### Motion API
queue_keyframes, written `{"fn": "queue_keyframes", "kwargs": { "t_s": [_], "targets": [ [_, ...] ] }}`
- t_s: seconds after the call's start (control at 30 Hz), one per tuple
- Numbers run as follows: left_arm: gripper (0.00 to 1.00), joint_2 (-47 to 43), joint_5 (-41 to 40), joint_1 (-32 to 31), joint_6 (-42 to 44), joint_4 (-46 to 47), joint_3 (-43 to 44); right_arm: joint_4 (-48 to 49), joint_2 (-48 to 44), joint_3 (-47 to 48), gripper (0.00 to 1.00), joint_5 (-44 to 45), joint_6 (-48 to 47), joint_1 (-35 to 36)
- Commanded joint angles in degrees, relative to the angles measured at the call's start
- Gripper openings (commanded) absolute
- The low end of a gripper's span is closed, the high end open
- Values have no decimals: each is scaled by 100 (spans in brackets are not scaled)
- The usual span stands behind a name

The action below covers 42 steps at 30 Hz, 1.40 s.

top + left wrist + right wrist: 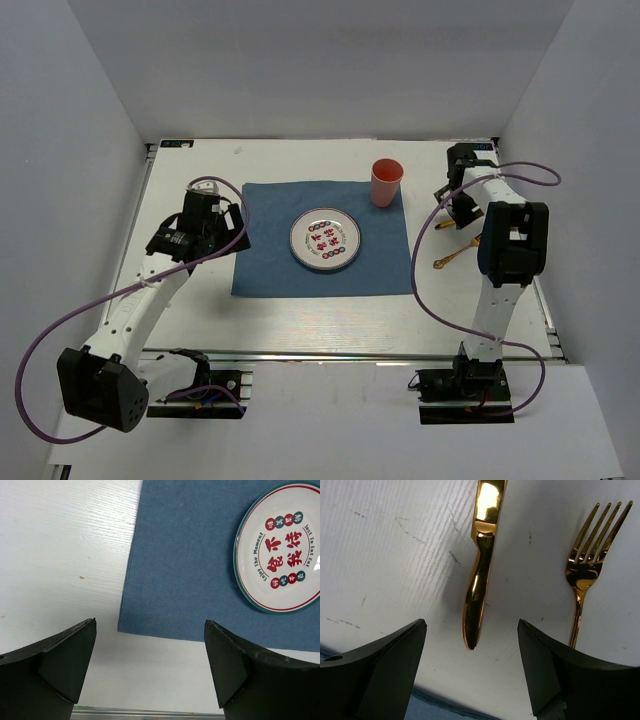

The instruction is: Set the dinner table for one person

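The white dinner table holds a blue cloth with a white patterned plate at its middle and a pink cup at its far right corner. A gold knife and a gold fork lie on the bare table right of the cloth; they also show in the top view, knife and fork. My right gripper is open and empty just above the knife's handle end. My left gripper is open and empty above the cloth's left side, with the plate at the upper right.
Metal rails edge the table, and grey walls close it in on three sides. A purple cable loops from each arm. The cloth's edge shows below the right fingers.
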Motion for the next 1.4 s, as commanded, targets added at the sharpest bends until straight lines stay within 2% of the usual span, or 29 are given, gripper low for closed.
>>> {"fn": "queue_keyframes", "kwargs": {
  "t_s": [0.0, 0.23, 0.33, 0.47, 0.53, 0.57, 0.63, 0.67, 0.73, 1.0, 1.03, 1.07, 1.13, 1.3, 1.37],
  "targets": [
    [98, -176, -83, 30, 73, 13, -10, 181, 96, -159, 79, -104, 292, -51],
    [98, -193, -74, 30, 64, 13, -19, 427, 474, -239, 76, -667, 150, -332],
    [98, -202, -127, 30, 56, -4, -10, 322, 553, -291, 71, -702, 230, -376],
    [98, -237, -179, 30, 29, -13, -10, 435, 430, -660, 54, -781, 283, -403],
    [98, -246, -197, 30, 21, -31, -10, 427, 430, -766, 51, -781, 248, -420],
    [98, -255, -197, 30, 20, -22, -10, 384, 465, -749, 45, -781, 239, -403],
    [98, -263, -180, 30, 20, -31, -2, 252, 596, -696, 43, -764, 160, -411],
    [98, -281, -197, 30, 20, -31, -10, 182, 641, -661, 37, -764, 151, -420],
    [98, -307, -197, 30, 3, -40, 7, 59, 781, -643, 32, -755, 133, -420],
    [98, -343, -259, 30, -6, -48, 7, -100, 870, -713, 30, -816, 45, -403],
    [98, -351, -259, 30, -15, -48, 7, -66, 826, -783, 18, -851, -50, -420],
    [98, -351, -259, 30, -6, -48, 16, -74, 817, -801, 14, -869, -86, -403],
    [98, -351, -267, 30, -15, -66, 42, -100, 764, -836, 0, -921, -148, -411],
    [98, -465, -329, 30, -23, -57, 16, -197, 624, -819, 0, -720, -227, -359],
    [98, -483, -329, 30, -23, -49, 7, 161, 343, -976, 0, -693, -515, -306]
  ]
}}
